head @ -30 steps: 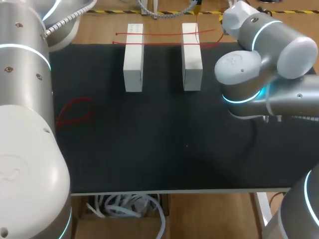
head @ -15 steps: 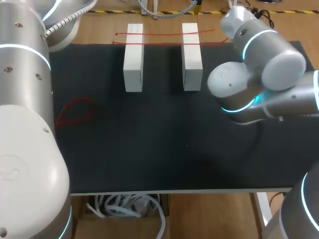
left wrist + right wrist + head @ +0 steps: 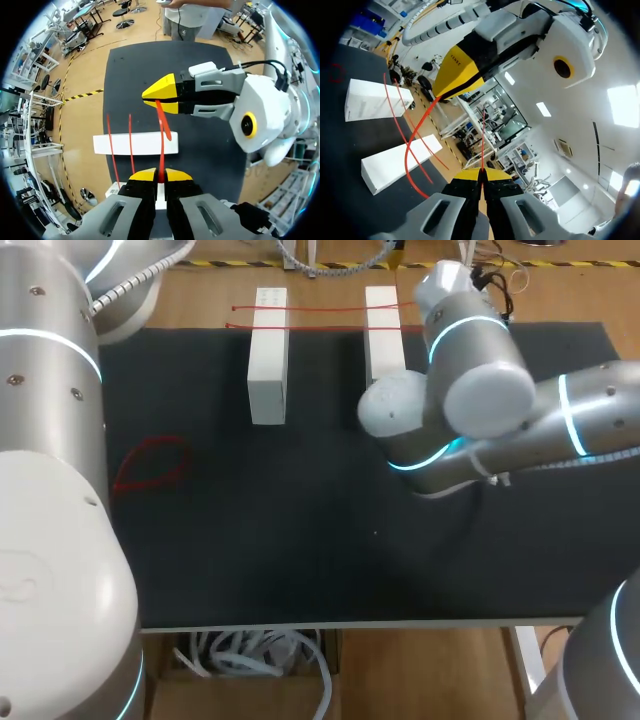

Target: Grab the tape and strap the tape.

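A thin red tape (image 3: pixel 320 310) lies across the far ends of two white blocks (image 3: pixel 268 355) (image 3: pixel 384 335) on the black mat. In the left wrist view my left gripper (image 3: pixel 160 175) is shut on a strand of the red tape (image 3: pixel 161 150), which runs up to my right gripper (image 3: pixel 159 95), also shut on it. Under them lies a white block (image 3: pixel 135 144) crossed by two red strands. From the right wrist view, my right gripper (image 3: pixel 481 174) pinches the tape (image 3: pixel 482 145), and my left gripper (image 3: pixel 451 75) holds the curved strand above the blocks (image 3: pixel 377 100). Only my left gripper's fingertips show in the head view.
A loose red loop (image 3: pixel 152 462) lies on the black mat (image 3: pixel 300 540) at the left. My right arm's elbow (image 3: pixel 440 415) hangs over the mat just right of the right block. My left arm's body (image 3: pixel 50 490) fills the left side.
My right arm has swung left, its elbow now close beside the right white block. The blocks, the tape across them and the red loop have stayed put.
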`<state>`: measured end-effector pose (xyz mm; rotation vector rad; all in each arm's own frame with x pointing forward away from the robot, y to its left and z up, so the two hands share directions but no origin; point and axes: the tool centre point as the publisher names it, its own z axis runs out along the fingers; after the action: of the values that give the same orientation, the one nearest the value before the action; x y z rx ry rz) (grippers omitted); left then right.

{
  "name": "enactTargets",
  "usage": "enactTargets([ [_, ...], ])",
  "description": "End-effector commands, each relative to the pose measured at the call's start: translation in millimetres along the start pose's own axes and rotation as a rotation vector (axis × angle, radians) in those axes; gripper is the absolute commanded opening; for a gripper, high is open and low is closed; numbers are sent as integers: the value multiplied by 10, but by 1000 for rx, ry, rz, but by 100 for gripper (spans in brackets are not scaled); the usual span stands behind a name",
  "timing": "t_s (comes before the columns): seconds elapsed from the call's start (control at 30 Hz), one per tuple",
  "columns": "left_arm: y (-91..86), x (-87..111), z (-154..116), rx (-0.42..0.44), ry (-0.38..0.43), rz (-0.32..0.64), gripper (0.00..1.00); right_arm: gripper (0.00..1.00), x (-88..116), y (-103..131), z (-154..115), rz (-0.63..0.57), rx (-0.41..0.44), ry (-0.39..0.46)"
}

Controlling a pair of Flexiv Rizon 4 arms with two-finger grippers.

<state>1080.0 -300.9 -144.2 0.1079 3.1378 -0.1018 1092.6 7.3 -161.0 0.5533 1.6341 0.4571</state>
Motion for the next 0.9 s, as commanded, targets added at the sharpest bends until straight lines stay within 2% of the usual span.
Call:
enactTargets([
  [0.03,-6,-6,-8,-4,3,-1,0,0,20,43,52,-4,89,-35],
  [0.3,-6,-6,-8,-4,3,-1,0,0,79,97,69,-15,77,-18],
  [0.33,-6,-6,-8,-4,3,-1,0,0,85,109,70,-23,105,-10],
  [0.47,-6,-6,-8,-4,3,-1,0,0,110,130,67,-25,72,-11],
  [0.73,-6,-6,-8,-4,3,-1,0,0,95,155,69,-28,77,-22],
  [0.9,-6,-6,-8,-4,3,-1,0,0,80,143,33,-83,79,-20],
])
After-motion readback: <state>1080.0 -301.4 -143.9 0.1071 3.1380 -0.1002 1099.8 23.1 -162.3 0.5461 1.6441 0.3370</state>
